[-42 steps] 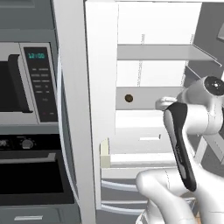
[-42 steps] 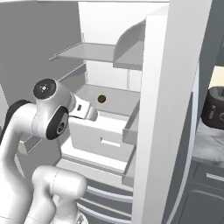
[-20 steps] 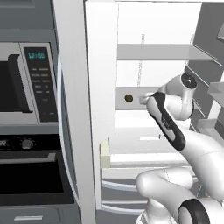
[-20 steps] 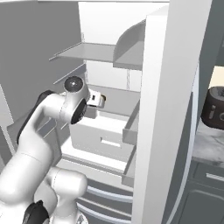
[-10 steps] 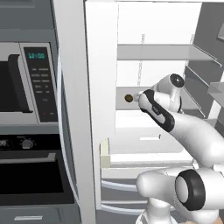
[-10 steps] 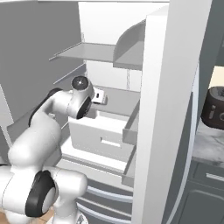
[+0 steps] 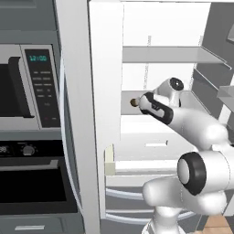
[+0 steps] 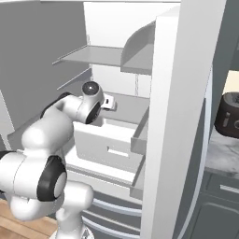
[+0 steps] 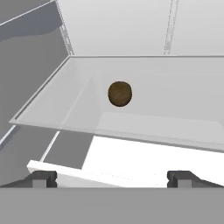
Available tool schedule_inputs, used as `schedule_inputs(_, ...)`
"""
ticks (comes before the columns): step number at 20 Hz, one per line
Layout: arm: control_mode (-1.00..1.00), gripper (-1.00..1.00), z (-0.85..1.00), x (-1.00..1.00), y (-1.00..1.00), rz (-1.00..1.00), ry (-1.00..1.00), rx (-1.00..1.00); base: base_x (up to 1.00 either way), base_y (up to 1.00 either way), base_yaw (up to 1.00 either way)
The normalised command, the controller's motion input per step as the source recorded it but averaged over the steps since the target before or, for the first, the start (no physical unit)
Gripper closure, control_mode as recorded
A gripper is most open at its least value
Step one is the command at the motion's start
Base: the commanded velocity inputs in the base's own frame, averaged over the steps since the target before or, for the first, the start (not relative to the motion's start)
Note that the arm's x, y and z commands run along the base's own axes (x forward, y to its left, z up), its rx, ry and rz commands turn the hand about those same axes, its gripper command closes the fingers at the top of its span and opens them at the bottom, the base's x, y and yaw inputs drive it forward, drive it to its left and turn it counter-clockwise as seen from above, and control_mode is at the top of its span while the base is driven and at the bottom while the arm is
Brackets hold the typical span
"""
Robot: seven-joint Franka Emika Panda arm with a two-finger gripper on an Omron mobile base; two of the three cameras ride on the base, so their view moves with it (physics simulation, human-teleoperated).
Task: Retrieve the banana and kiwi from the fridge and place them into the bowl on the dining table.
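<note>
The kiwi (image 9: 120, 93) lies alone on a clear glass shelf (image 9: 52, 98) inside the fridge (image 7: 105, 91), a small dark brown ball resting toward the middle of the shelf, nearer its left edge than its right in the hand view. In the left base view the kiwi (image 7: 134, 102) peeks out as a small brown spot just left of the hand, midway back on the shelf, clear of the fridge's left wall. The gripper (image 9: 112, 177) stands near the kiwi and apart from it, jaws spread wide with nothing between them; its two dark fingertips (image 9: 43, 178) sit well to either side of the fruit's line. The arm reaches into the fridge from the near side. Below the shelf is a white drawer (image 8: 112, 144) pulled forward, and above it another shelf (image 7: 160, 55) spans the white interior. The right fridge door (image 8: 177, 116) stands open. To the left of the fridge, a microwave (image 7: 27, 87) sits above a dark oven (image 7: 32, 183). To the right, a dark toaster rests on a worktop (image 8: 224, 154).
</note>
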Motion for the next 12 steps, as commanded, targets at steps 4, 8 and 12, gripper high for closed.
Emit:
schedule_inputs(4, -1.0, -1.0, -0.24, 0.41, 0.0, 0.0, 0.0, 0.0, 0.0, 0.0, 0.0)
schedule_inputs(8, -1.0, -1.0, -0.18, 0.48, 0.02, 0.0, 0.0, 0.0, 0.0, 0.0, 0.0)
schedule_inputs(12, -1.0, -1.0, -0.15, 0.49, 0.03, 0.0, 0.0, 0.0, 0.0, 0.0, 0.0)
